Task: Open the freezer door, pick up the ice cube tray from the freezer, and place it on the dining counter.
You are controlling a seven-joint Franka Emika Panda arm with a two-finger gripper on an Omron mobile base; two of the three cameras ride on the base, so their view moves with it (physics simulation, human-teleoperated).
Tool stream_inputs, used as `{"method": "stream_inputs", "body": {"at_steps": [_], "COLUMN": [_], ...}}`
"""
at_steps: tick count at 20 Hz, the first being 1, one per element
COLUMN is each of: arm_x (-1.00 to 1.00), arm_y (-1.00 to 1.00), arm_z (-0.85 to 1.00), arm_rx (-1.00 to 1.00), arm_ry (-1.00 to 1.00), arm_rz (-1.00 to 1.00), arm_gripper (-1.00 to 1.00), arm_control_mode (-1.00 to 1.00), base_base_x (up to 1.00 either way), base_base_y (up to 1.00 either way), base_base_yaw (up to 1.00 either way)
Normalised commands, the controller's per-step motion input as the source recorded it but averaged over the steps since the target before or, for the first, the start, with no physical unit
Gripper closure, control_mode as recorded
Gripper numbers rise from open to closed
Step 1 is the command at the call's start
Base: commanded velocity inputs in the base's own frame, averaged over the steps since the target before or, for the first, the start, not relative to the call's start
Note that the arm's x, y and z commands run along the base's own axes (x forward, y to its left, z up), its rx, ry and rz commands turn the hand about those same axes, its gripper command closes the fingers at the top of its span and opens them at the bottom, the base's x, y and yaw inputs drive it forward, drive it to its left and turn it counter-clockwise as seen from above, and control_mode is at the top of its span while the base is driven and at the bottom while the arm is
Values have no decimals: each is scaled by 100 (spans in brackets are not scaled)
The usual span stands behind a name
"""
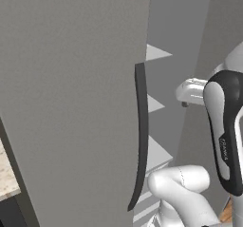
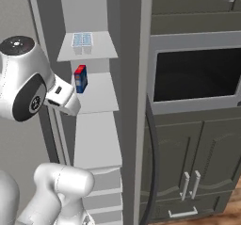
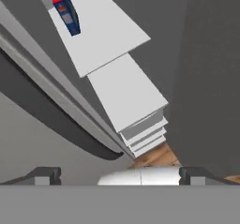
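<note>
The freezer door (image 1: 71, 102) stands swung open, its long dark handle (image 1: 140, 136) at the near edge, and the freezer (image 2: 89, 120) shows its pale shelves. The ice cube tray (image 2: 83, 40) lies flat on the upper shelf (image 2: 106, 52), towards the back; one shelf lower a small red-and-blue box (image 2: 80, 78) stands upright.

The end effector (image 3: 119, 175) has its two tips spread wide apart with nothing between them, and it points down along the freezer's lower shelves — well below the tray. So the step in hand looks like the reach for the tray. To do it well, I judge the hand must rise and turn towards the upper shelf, then go in level between that shelf and the freezer's ceiling, keeping clear of the open door on one side and the freezer's side wall on the other. The tray is thin and flat, so a grip across its short sides or over one rim seems safest; pressing down on it could slide it deeper. The box sits lower and should stay out of the path if the approach comes from above its shelf.

Much is hard to read — the tray is small in the right base view and its compartments are only a faint grid. The arm's own joints cover part of the shelves in both base views. The dining counter cannot be identified with certainty.
</note>
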Motion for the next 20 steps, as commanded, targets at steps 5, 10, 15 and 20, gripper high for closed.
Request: {"method": "stream_inputs", "body": {"at_steps": [5,10,15,20], "arm_x": [10,9,5,18], "arm_y": [0,0,0,0], "arm_z": [12,2,0,2], "arm_rx": [16,18,17,22], "arm_ry": [-4,-9,-16,-16], "arm_rz": [-16,-15,-12,-10], "arm_gripper": [-100,-100,-100,-100], "arm_control_mode": [-100,-100,-100,-100], "base_base_x": [0,0,0,0], "base_base_y": [0,0,0,0], "base_base_yaw": [0,0,0,0]}}
